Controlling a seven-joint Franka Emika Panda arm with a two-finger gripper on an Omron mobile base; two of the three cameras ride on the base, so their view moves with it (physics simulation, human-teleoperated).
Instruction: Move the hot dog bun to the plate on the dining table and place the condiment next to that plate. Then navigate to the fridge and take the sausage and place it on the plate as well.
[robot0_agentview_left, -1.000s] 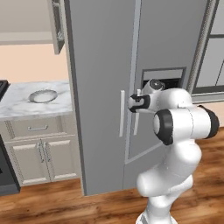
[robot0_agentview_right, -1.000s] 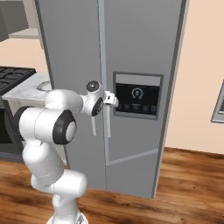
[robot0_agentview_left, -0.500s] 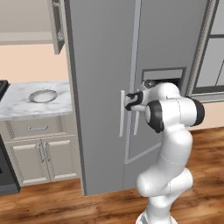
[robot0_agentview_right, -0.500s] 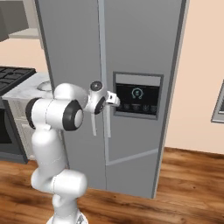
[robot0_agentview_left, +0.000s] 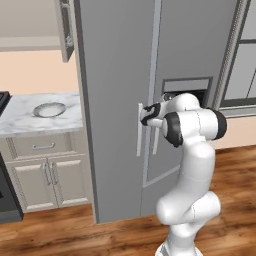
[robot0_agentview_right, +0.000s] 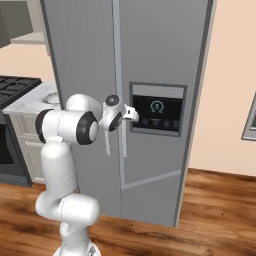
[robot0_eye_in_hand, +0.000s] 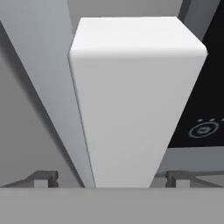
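Note:
The tall grey two-door fridge (robot0_agentview_left: 115, 75) (robot0_agentview_right: 160, 50) stands shut right in front of me. My gripper (robot0_agentview_left: 146, 116) (robot0_agentview_right: 134, 114) (robot0_eye_in_hand: 110, 177) is open at the vertical white handle (robot0_eye_in_hand: 131, 109) of the right door. One fingertip (robot0_eye_in_hand: 43, 177) stands on either side of the handle, with a gap on both sides. The black dispenser panel (robot0_agentview_right: 157, 109) (robot0_eye_in_hand: 205, 113) lies just right of the handle. The hot dog bun, plate, condiment, dining table and sausage are out of view.
Left of the fridge a marble counter (robot0_agentview_left: 20, 117) holds a small silvery dish (robot0_agentview_left: 49, 109) above beige cabinets (robot0_agentview_left: 45, 175). A black stove (robot0_agentview_right: 15, 87) lies further left. An upper cabinet door (robot0_agentview_left: 64, 30) hangs open. The floor (robot0_agentview_right: 210, 210) is wood.
The arm has stretched forward and its elbow has risen. The hand has moved in onto the right door's handle. The fridge doors have stayed shut.

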